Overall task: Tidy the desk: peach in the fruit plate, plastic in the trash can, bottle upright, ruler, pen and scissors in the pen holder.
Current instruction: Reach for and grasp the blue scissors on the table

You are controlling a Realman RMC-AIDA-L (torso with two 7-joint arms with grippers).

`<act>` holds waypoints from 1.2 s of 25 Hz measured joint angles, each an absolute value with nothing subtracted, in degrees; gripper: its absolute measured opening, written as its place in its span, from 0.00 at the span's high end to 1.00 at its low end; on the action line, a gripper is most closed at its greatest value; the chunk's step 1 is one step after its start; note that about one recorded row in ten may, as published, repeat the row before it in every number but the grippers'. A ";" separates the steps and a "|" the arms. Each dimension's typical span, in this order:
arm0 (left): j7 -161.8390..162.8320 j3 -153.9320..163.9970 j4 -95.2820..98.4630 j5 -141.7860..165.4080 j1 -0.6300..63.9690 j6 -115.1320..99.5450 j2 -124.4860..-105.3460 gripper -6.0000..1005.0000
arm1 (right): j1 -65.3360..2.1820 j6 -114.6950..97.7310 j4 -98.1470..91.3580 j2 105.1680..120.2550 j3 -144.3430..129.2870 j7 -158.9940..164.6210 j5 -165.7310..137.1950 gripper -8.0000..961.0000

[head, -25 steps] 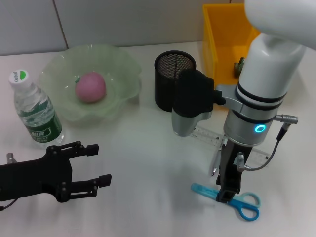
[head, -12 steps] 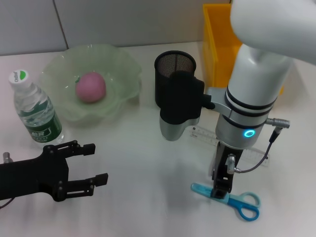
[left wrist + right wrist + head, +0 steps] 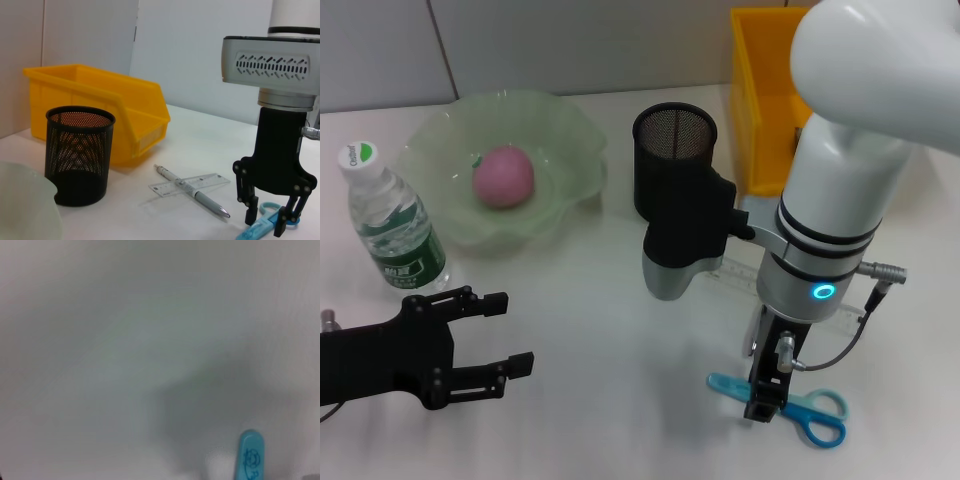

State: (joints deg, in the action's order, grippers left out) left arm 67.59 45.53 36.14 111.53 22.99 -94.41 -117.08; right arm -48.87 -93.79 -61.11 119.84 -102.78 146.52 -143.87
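Note:
My right gripper points straight down over the blue scissors lying flat near the front edge. Seen from the left wrist, this gripper is open, its fingers either side of the scissors. A pen lies across the clear ruler just behind it. Farther back stands the black mesh pen holder. The pink peach rests in the green fruit plate. At the far left the bottle stands upright. My left gripper hovers open at the front left. The plastic is out of view.
A yellow bin stands at the back right behind the right arm. The right arm's black wrist block hangs just in front of the pen holder. White tabletop lies between the two grippers.
The right arm has shifted slightly toward the front and lowered onto the scissors. The left gripper has drifted a little to the left and forward.

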 joint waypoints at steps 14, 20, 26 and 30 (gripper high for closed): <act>67.59 45.53 36.21 111.53 22.79 -94.75 -116.89 0.19 | -47.02 -92.85 -63.67 119.70 -103.36 147.57 -144.30 0.59; 67.59 45.53 36.14 111.53 22.75 -94.75 -116.89 0.19 | -46.45 -92.41 -63.77 119.68 -103.36 147.57 -144.98 0.59; 67.59 45.53 35.96 111.51 22.66 -94.75 -116.84 0.19 | -44.49 -92.56 -66.31 119.53 -103.36 147.56 -145.05 0.59; 67.59 45.53 36.04 111.50 22.60 -94.74 -116.81 0.19 | -43.17 -92.61 -68.02 119.52 -103.64 147.56 -145.24 0.59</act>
